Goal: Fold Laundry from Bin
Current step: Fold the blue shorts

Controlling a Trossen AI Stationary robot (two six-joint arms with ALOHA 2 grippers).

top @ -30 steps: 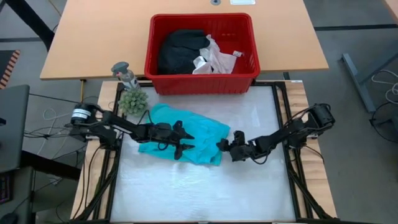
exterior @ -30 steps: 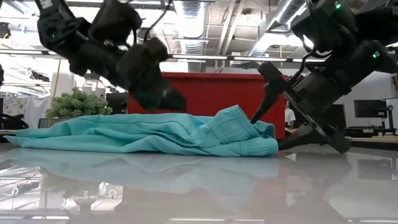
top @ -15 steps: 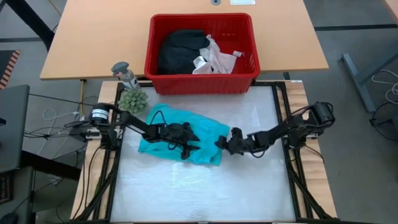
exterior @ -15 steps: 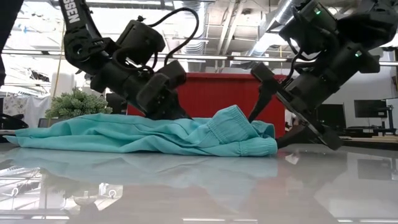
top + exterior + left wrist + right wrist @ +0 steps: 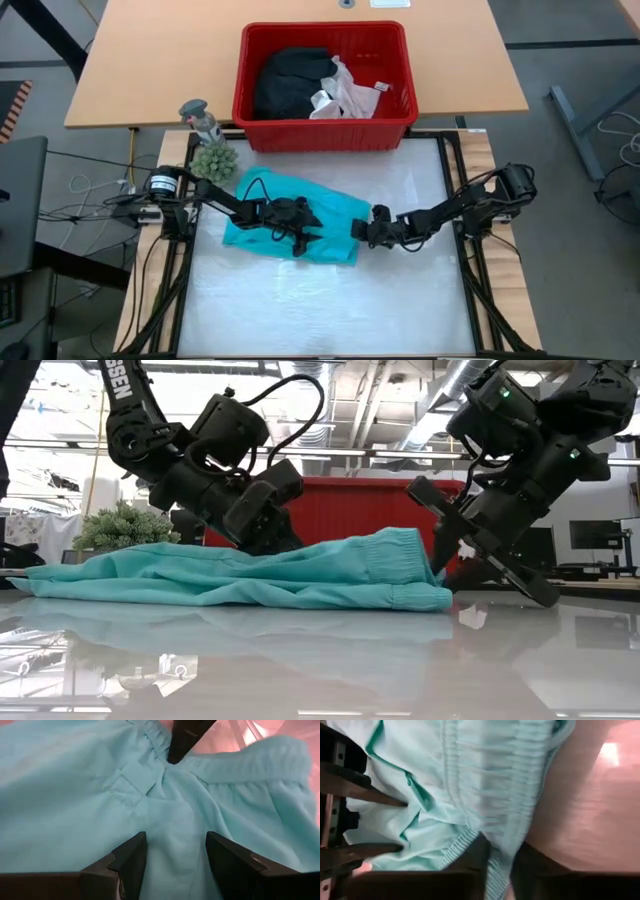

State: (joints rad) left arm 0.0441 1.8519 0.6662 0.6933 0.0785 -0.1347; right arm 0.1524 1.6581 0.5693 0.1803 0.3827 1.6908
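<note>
**Teal one's out of the bin and both claws are on it: looks like the first fold is being set up**

So the step in hand, as far as I can judge, is getting hold of the teal garment (image 5: 290, 225) to fold or straighten it. It's lying crumpled on the white tabletop (image 5: 400, 300) in front of the red bin (image 5: 325, 125), just a small gap from it. The black garment (image 5: 290, 80) and the white pieces (image 5: 345, 95) are in the bin, so most of the laundry isn't done yet.

Right claw (image 5: 362, 230): it's at the garment's right edge, and in its wrist view the two fingers (image 5: 470, 862) are squeezed in on the ribbed hem (image 5: 490, 850) with cloth bunched between them. In the low view that end of the cloth sits a bit raised against the claw (image 5: 445, 555). I'd call that clenched on the hem.

Left claw (image 5: 300, 222): down on the middle of the teal cloth, jaws spread apart, fingertips (image 5: 132, 855) resting on or just above the fabric with nothing pinched between them. Looks more like pinning than grabbing, though I can't tell how hard it's pressing.

Next move, my guess: the right claw has to lift the hem and carry it over while the left keeps the body from sliding. Fabric's soft and rumpled, so a thin pinch could slip, and there's a small plant (image 5: 213, 160) near the tabletop's far left corner to stay clear of.
</note>
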